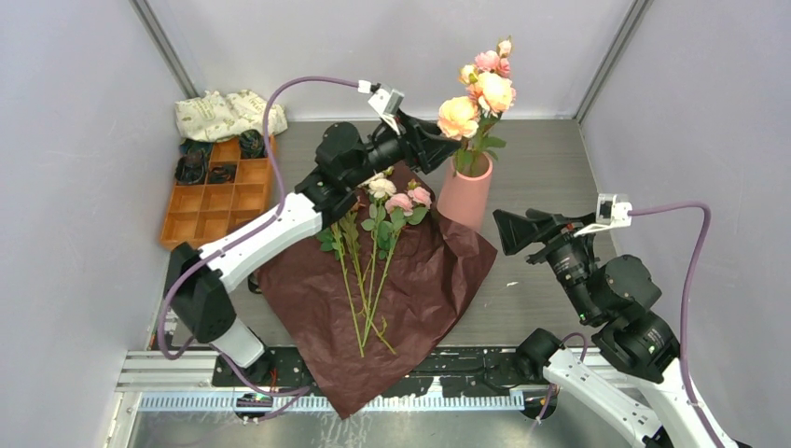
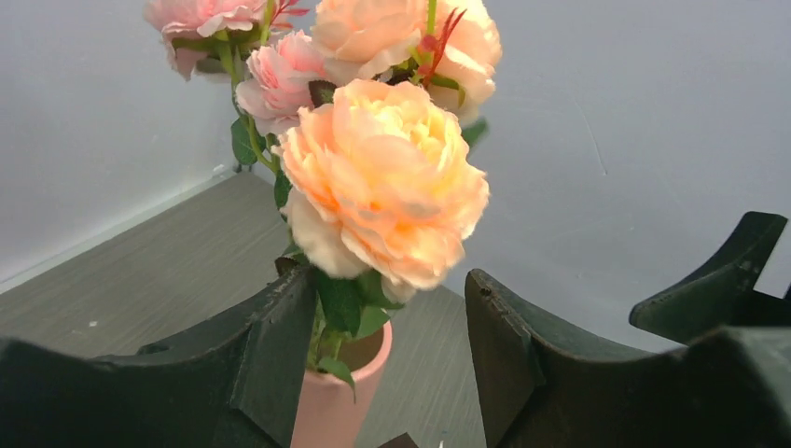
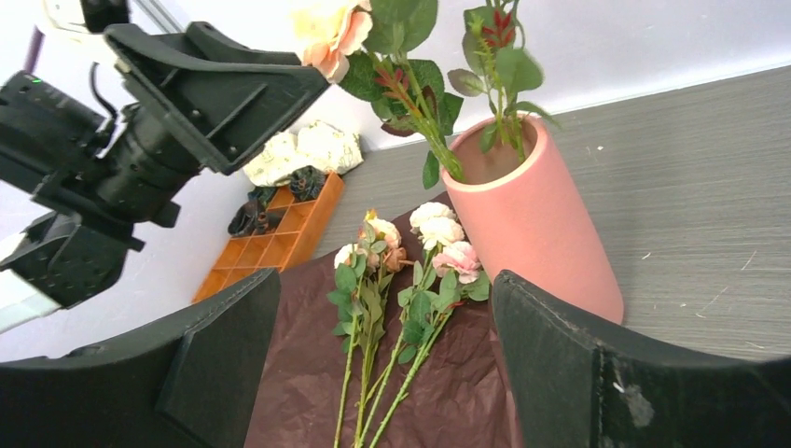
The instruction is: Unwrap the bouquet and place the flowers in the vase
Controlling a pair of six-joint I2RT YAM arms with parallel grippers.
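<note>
table point(image 1: 550, 168): grey wood-grain | on it: maroon paper point(image 1: 429, 289), upright vase point(image 1: 464, 198), orange tray point(image 1: 201, 226), cloth bundle point(image 1: 228, 112)

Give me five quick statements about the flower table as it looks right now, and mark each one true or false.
1. The salmon-pink cylinder vase stands upright with peach and pink roses in it. True.
2. The dark maroon crinkled paper is wrapped round the stems. False: it lies spread flat on the table, with loose green-stemmed flowers lying on it.
3. The right tool grips a stem. False: it is open and holds nothing.
4. The left tool is open, close to the roses in the vase. True.
5. The orange compartment tray sits to the right of the vase. False: it sits at the table's far left.
</note>
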